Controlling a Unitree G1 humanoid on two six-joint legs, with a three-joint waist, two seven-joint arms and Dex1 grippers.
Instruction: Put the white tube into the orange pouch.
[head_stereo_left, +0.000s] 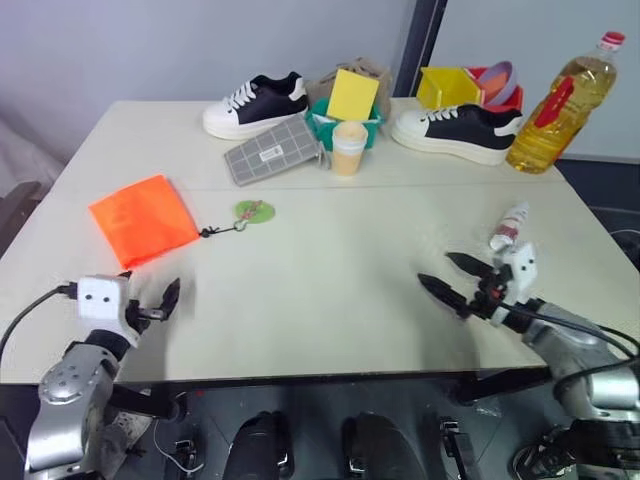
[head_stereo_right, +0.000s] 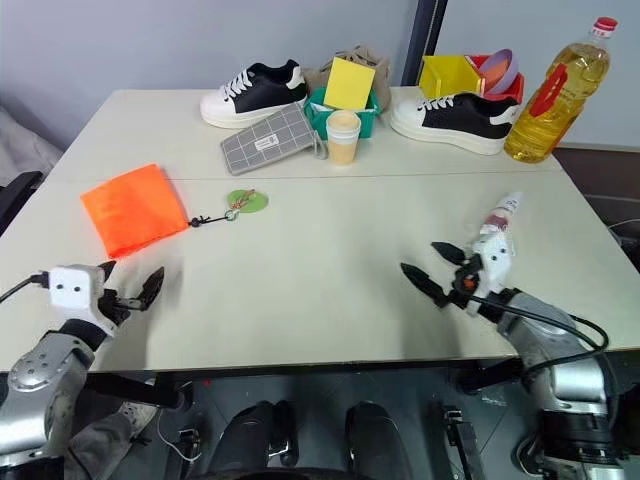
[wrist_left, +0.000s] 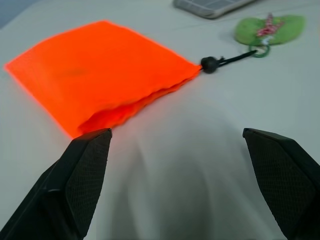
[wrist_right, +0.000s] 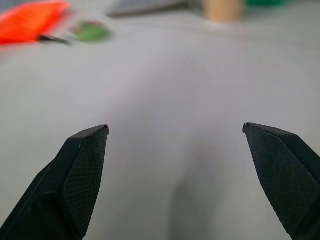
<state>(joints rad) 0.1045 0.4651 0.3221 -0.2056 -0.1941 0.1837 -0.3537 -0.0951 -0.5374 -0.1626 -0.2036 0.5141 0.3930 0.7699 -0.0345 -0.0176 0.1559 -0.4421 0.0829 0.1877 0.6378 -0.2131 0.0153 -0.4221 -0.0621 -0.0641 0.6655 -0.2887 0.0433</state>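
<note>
The orange pouch lies flat on the left of the table, its black cord running to a round green tag. My left gripper hovers open just in front of the pouch's near corner, and nothing sits between its fingers. The white tube, with a reddish label band, lies on the right side of the table. My right gripper stands open near the front edge, a little in front and to the left of the tube, pointing toward the table's middle. It holds nothing.
Along the back of the table are two black-and-white shoes, a grey checked case, a cream paper cup, a green basket with a yellow card, a yellow bin and an oil bottle.
</note>
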